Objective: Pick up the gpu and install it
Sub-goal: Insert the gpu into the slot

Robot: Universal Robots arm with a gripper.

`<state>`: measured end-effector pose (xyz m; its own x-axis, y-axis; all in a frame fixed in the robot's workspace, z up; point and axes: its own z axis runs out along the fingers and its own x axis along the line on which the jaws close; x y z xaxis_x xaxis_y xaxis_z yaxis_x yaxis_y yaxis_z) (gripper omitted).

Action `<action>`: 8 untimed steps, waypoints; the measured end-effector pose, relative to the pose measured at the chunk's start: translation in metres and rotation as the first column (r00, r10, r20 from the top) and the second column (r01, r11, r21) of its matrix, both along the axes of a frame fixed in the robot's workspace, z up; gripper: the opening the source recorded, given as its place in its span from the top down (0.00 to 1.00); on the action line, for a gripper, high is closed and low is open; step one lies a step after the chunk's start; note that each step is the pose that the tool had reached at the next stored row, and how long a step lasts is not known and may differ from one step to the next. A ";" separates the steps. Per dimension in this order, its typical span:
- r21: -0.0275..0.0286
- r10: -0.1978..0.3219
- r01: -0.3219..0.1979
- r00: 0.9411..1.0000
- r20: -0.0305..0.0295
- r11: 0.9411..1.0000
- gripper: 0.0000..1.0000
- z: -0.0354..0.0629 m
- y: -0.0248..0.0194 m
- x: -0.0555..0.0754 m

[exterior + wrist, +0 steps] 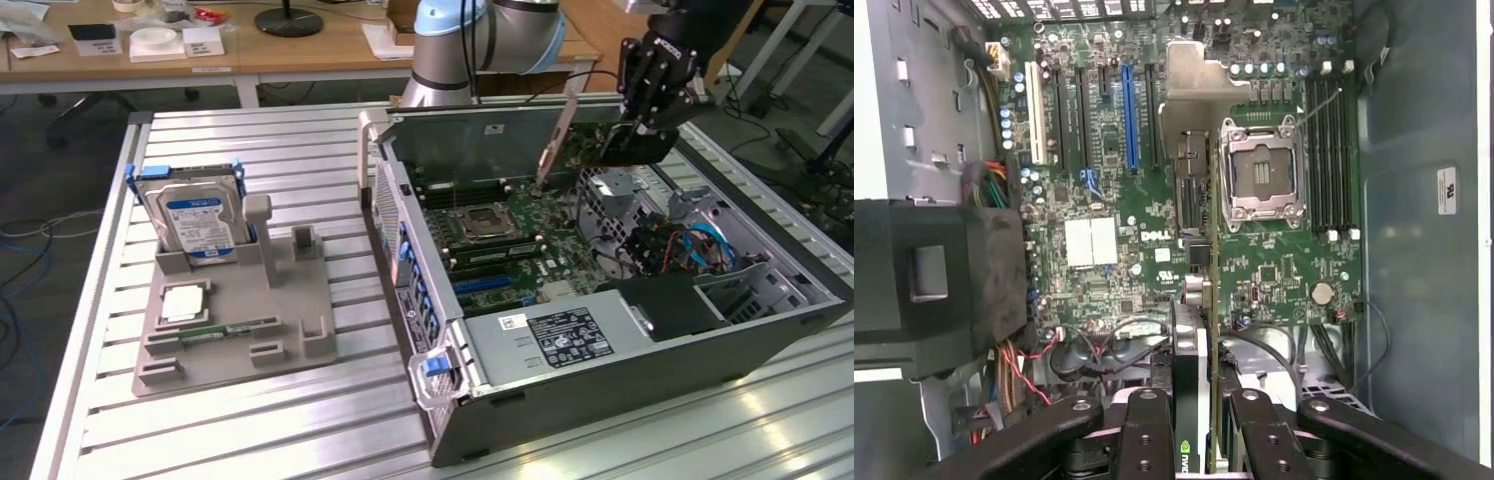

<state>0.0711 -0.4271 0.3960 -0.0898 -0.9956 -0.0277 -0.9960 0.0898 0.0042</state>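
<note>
Pinching the gpu [601,150] by its top edge, gripper [635,122] fingers [1144,430] clamp both faces w/ card hung edge-on above the motherboard [527,250] in the open case [641,390]. Prob light, stiff, fragile; grip bare edges, not components

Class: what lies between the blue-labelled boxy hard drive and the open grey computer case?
In the exterior view, the grey plastic holder's upright posts, then bare ribbed metal table.

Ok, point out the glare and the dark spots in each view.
Exterior view: glare streaks on the table slats. Wrist view: blown-out white strip past the case wall; black housing nearly featureless; gpu edge-on, evenly lit.
</note>
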 end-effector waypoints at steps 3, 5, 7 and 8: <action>0.000 0.000 0.000 1.000 0.004 1.000 0.73 -0.0010 -0.0001 -0.004; 0.000 0.000 0.000 1.000 0.005 1.000 0.73 -0.0017 -0.0001 -0.006; 0.000 0.000 0.000 1.000 0.005 1.000 0.73 -0.0018 0.0000 -0.006; 0.000 0.000 0.000 1.000 0.005 1.000 0.73 -0.0018 0.0000 -0.006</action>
<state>0.0655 -0.4272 0.3942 -0.0896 -0.9956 -0.0283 -0.9960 0.0896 -0.0008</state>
